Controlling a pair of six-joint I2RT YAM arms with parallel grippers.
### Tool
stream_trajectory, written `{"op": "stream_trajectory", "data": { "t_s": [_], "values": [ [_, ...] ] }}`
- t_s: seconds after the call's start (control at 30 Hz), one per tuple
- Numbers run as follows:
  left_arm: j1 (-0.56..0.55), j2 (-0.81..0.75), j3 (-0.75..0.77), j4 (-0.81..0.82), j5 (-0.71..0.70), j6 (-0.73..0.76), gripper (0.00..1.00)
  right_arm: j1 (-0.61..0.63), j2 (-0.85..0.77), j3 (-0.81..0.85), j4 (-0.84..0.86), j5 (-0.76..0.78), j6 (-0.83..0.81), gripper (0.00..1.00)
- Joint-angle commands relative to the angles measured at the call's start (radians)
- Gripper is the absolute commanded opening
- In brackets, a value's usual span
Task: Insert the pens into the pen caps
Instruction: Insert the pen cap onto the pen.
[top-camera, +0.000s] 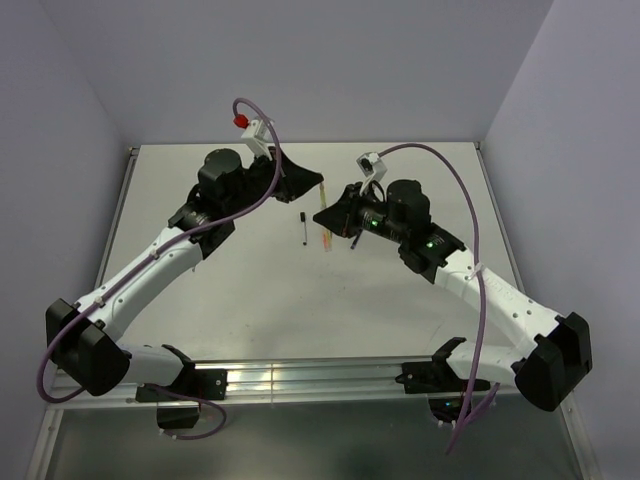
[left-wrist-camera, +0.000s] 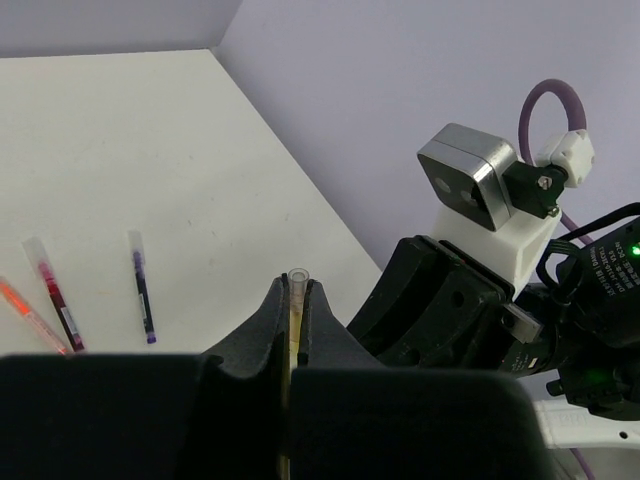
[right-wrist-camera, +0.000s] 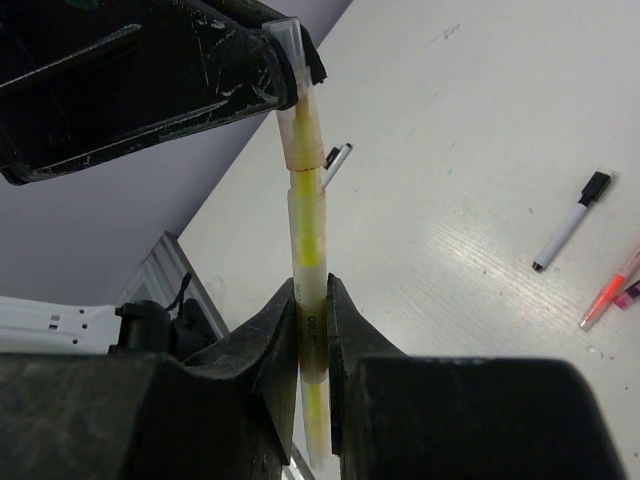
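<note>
The yellow pen (right-wrist-camera: 308, 230) stands upright between the fingers of the right gripper (right-wrist-camera: 312, 335), which are pressed together on its lower barrel, with a short length sticking out below. Its upper end runs into a clear cap (right-wrist-camera: 303, 125). The top of the cap is pinched in the closed left gripper (left-wrist-camera: 298, 295). In the left wrist view the cap (left-wrist-camera: 298, 280) pokes just past the fingertips, with yellow showing below it. How deep the pen sits in the cap cannot be told.

From above, both arms reach forward and inward over the far half of the table (top-camera: 250, 300). The left gripper (top-camera: 312, 183) and right gripper (top-camera: 328, 213) meet nearly tip to tip, off the surface. The left arm is stretched along a long diagonal. The right arm is bent at the elbow and its wrist is turned toward the left one.

On the table just below the grippers lies a white pen (top-camera: 302, 228) with a black end. An orange pen (left-wrist-camera: 30, 318), a red pen (left-wrist-camera: 55, 298) and a purple pen (left-wrist-camera: 143, 290) lie side by side, only the purple one apart. None of them touches the grippers. The right wrist's camera (left-wrist-camera: 470, 185) sits close in front of the left gripper
</note>
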Motion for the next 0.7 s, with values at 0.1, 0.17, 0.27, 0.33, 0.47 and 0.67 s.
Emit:
{"op": "stream_trajectory", "data": {
  "t_s": [0.1,0.17,0.27,0.33,0.47,0.67],
  "values": [
    [-0.092,-0.025,0.032,-0.21,0.156,0.072,0.0,-0.028,-0.045,0.017,0.14,0.125,-0.01,0.0],
    [-0.093,-0.023,0.037,-0.219,0.174,0.076,0.0,-0.026,-0.048,0.017,0.134,0.122,-0.014,0.0],
    [-0.095,-0.025,0.041,-0.239,0.193,0.078,0.0,-0.026,-0.059,0.017,0.137,0.126,-0.018,0.0],
    [-0.093,-0.033,0.037,-0.229,0.205,0.063,0.0,-0.026,-0.064,0.014,0.142,0.132,-0.023,0.0],
    [-0.093,-0.046,0.037,-0.212,0.228,0.036,0.0,-0.026,-0.073,0.028,0.145,0.11,-0.033,0.0],
    [-0.102,-0.08,0.047,-0.233,0.216,0.05,0.0,-0.023,-0.116,0.036,0.153,0.087,-0.064,0.0]
  ]
}}
